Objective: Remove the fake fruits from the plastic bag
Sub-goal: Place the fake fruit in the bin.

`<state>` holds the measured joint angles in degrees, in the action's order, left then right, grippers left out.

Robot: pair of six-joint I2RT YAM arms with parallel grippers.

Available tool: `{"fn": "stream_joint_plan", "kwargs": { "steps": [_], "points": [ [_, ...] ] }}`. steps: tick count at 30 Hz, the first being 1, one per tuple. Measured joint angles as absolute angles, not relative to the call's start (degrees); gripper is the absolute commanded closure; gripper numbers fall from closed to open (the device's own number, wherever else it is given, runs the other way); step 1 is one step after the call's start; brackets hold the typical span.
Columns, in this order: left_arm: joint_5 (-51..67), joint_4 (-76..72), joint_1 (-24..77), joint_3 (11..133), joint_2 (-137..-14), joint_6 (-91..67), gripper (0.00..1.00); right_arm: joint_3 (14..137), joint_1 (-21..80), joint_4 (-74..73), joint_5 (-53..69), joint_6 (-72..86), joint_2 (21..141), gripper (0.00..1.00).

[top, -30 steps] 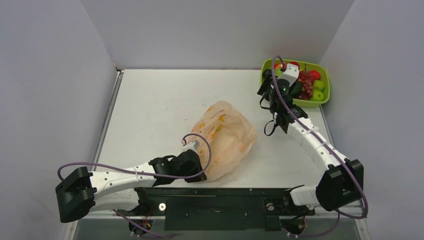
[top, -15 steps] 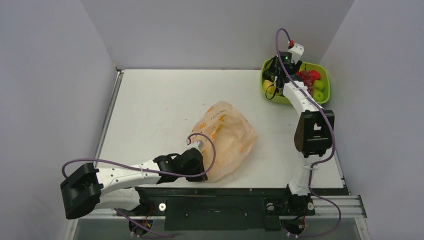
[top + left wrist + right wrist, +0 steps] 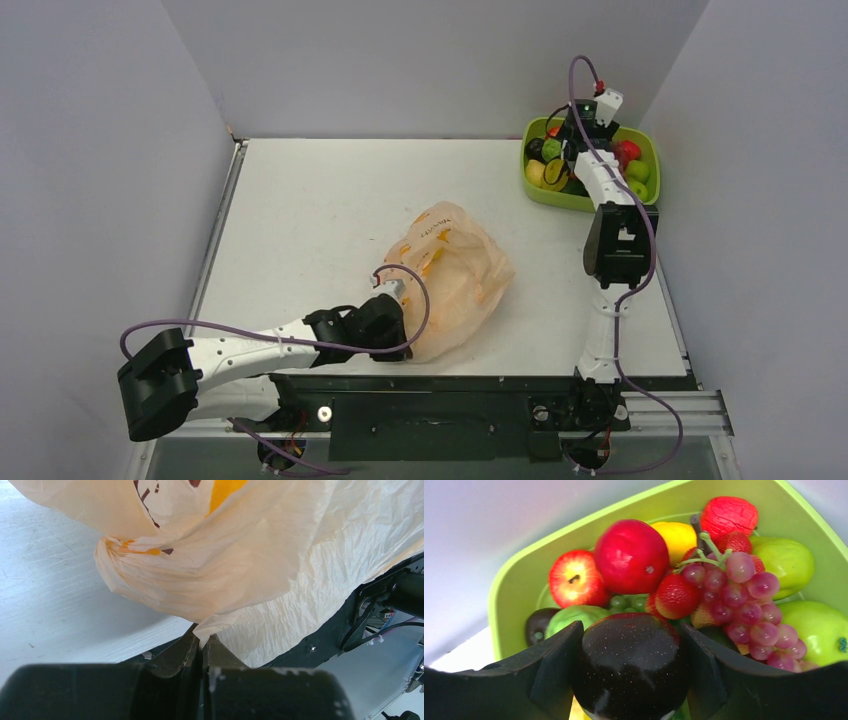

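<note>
Your left arm (image 3: 250, 347) lies low and near, left fingers (image 3: 187, 652) pinched shut; your right arm (image 3: 617, 245) reaches far, right fingers (image 3: 556, 665) clamped half-spread.

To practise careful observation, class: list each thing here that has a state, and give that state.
Left claw: shut, pinching a fold of the plastic bag.
Right claw: gripping a dark purple fruit over the green tray.
Plastic bag: crumpled, lying on the table.
Green tray: heaped with fruits.

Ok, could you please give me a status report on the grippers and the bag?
Left gripper shut on plastic bag. Right gripper holds dark fruit over green tray. Nothing blocking.
</note>
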<state>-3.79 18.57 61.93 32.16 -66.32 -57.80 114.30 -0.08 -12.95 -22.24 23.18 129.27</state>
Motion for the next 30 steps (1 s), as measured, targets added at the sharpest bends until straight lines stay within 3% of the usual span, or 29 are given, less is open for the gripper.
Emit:
{"fn": "stream_joint_plan", "kwargs": {
  "steps": [7,12,16,24,30],
  "points": [
    [-3.79,18.68,61.78,32.18,-66.32,-57.84,1.0,115.02,-2.22,-14.44,-22.06,22.85,132.84,0.45],
    [-3.77,18.68,61.78,32.16,-66.32,-57.84,1.0,116.01,-2.37,-15.09,-21.58,21.89,133.88,0.27],
    [-3.75,18.68,61.78,32.16,-66.32,-57.87,1.0,116.55,-2.37,-15.68,-21.28,21.12,133.93,0.21],
    [-3.75,18.68,61.78,32.16,-66.28,-58.5,1.0,116.71,-2.0,-17.61,-21.15,19.88,133.45,0.2],
    [-3.73,18.68,61.78,32.16,-65.36,-59.86,1.0,105.47,-0.6,-15.33,-21.71,20.53,124.64,0.2]
  ]
}}
